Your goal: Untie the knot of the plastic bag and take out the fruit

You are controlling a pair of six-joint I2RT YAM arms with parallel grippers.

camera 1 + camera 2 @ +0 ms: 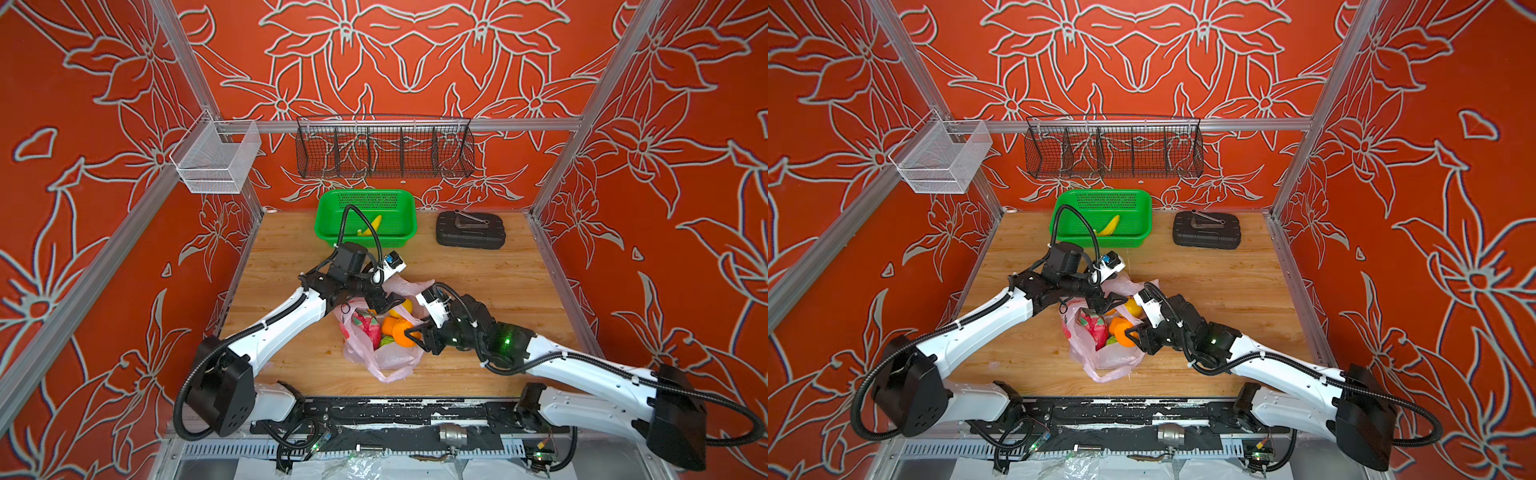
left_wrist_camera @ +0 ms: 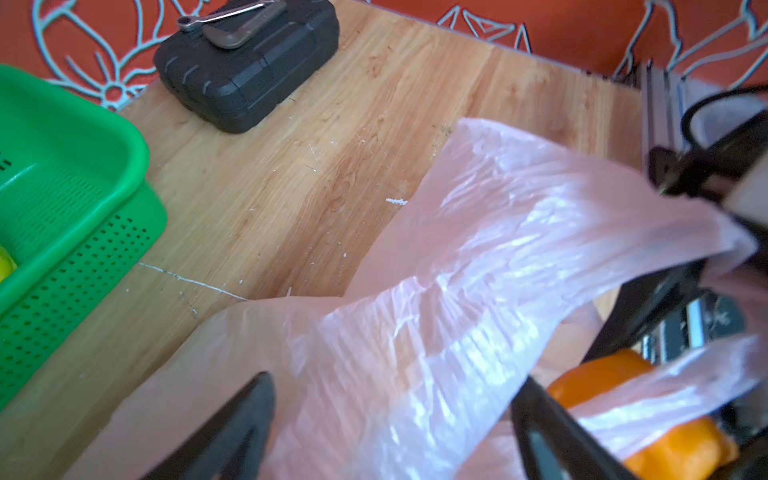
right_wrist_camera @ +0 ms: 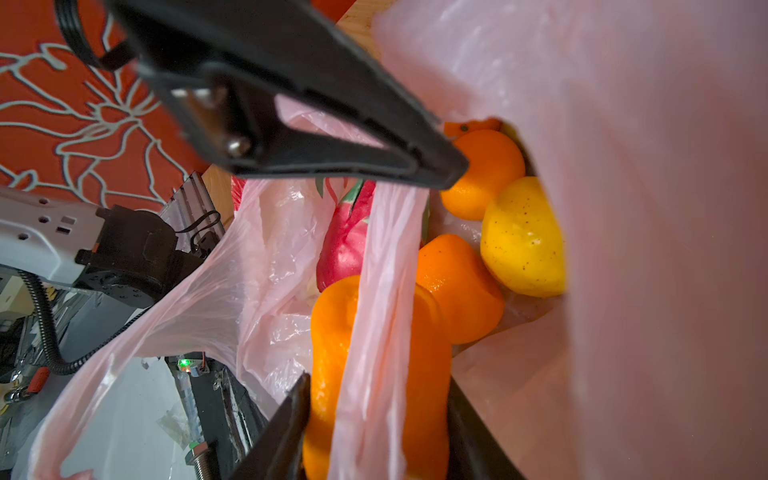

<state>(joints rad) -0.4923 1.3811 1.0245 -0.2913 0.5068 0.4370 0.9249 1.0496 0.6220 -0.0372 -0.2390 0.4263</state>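
Orange (image 3: 430, 353) clamped between right gripper (image 3: 378, 384) fingers, with loose pink handle strip (image 3: 386, 270) draped over it. Plastic bag (image 1: 390, 357) lies central on table (image 1: 478, 282), mouth open. Dragon fruit (image 1: 368, 328), yellow fruit (image 1: 408, 306) and second orange (image 3: 486, 170) sit inside. Left gripper (image 1: 390, 304) hovers at bag's far rim, jaws apart, bag film loose between them. Banana (image 1: 374, 225) in green basket (image 1: 324, 224).

Lab robot cell: aluminium frame (image 1: 523, 123), printed walls (image 1: 415, 50)

Translucent pink bag (image 1: 390, 359), orange fruit (image 1: 401, 333), green basket (image 1: 321, 216).
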